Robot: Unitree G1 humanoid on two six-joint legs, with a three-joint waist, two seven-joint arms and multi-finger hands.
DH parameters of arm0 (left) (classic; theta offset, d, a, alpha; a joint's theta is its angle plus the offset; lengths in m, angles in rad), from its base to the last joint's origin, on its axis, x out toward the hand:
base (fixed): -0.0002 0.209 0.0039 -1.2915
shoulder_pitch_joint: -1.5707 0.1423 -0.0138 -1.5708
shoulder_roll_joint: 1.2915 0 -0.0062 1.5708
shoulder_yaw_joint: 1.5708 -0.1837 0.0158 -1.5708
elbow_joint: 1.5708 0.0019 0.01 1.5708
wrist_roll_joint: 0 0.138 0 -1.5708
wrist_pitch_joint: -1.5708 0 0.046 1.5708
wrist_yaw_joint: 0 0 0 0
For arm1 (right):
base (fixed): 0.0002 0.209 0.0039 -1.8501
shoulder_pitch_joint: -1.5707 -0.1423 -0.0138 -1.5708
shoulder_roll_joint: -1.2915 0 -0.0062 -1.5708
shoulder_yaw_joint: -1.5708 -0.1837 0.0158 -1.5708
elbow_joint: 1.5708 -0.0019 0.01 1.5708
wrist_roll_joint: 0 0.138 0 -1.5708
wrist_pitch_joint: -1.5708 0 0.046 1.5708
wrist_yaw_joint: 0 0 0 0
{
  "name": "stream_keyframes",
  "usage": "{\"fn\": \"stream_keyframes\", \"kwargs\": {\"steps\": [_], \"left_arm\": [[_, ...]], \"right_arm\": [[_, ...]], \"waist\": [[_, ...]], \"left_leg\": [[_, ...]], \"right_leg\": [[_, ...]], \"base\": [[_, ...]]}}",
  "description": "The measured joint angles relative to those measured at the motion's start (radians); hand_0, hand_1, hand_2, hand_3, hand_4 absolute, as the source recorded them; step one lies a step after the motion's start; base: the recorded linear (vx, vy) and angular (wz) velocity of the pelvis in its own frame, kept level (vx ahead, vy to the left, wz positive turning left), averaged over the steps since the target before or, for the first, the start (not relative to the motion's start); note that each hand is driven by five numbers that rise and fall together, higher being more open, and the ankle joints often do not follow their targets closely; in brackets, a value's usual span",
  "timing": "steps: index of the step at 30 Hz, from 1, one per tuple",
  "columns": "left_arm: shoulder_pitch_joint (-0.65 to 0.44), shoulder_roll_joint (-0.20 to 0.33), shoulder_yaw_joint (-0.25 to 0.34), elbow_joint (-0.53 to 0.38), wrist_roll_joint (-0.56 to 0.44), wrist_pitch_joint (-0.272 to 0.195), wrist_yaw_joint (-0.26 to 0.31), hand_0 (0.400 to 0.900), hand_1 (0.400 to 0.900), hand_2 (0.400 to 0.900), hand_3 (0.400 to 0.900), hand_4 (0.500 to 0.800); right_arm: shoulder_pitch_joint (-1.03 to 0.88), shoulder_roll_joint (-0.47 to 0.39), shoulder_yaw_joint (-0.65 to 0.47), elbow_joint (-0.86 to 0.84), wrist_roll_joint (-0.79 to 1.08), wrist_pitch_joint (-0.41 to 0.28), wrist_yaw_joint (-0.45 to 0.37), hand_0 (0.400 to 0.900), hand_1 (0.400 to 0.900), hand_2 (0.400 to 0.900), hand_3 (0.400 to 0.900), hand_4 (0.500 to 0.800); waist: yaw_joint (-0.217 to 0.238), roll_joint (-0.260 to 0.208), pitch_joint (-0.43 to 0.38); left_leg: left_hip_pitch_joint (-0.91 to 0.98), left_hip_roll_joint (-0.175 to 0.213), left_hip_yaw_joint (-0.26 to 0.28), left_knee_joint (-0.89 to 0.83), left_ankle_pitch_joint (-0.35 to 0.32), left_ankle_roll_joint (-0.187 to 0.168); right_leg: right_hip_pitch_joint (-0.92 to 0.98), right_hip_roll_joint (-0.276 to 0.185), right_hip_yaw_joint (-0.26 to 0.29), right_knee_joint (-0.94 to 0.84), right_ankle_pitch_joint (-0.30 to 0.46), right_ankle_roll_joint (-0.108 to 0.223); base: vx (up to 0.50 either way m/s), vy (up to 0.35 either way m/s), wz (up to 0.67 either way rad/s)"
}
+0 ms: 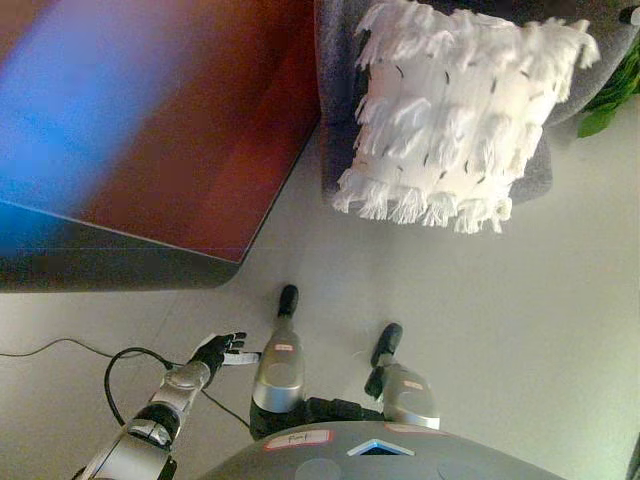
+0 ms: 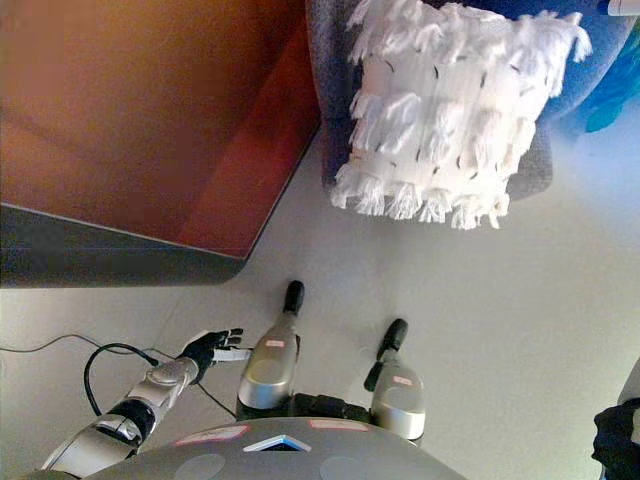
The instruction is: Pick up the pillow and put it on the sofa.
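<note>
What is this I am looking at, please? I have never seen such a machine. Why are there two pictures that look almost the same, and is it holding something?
This is a humanoid robot standing on two legs. Both pictures come from a stereo camera on its head, looking down; its two eyes sit slightly apart, so the views nearly match. At the top lies a white fringed pillow on a grey seat, its lower edge hanging over the front. To the left is a reddish-brown surface with a dark grey edge. A green plant shows at the right edge. The left hand hangs low over the pale floor, fingers relaxed, holding nothing. The right hand is not visible.
</note>
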Motion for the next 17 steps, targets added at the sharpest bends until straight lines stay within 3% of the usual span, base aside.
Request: {"fn": "stream_keyframes", "kwargs": {"steps": [11, 17], "left_arm": [[0.012, 0.005, 0.018, 0.033, 0.000, 0.021, 0.000, 0.900, 0.900, 0.900, 0.900, 0.800], [0.041, 0.001, 0.083, 0.051, -0.001, 0.041, 0.004, 0.900, 0.900, 0.900, 0.900, 0.800]], "right_arm": [[0.127, -0.028, -0.093, 0.038, -0.007, 0.018, 0.052, 0.900, 0.900, 0.900, 0.900, 0.800], [0.596, -0.024, -0.407, -0.050, 0.014, -0.010, 0.025, 0.900, 0.900, 0.900, 0.900, 0.800]], "waist": [[-0.017, -0.053, -0.082], [-0.037, -0.073, -0.136]], "left_leg": [[0.036, -0.002, 0.026, -0.006, -0.009, 0.008], [0.050, -0.003, 0.048, -0.009, -0.019, 0.013]], "right_leg": [[0.017, -0.006, 0.025, 0.000, 0.000, 0.000], [0.016, -0.009, 0.046, 0.000, -0.003, -0.003]], "base": [[0.02, 0.012, -0.08], [0.00, 0.051, -0.12]]}}
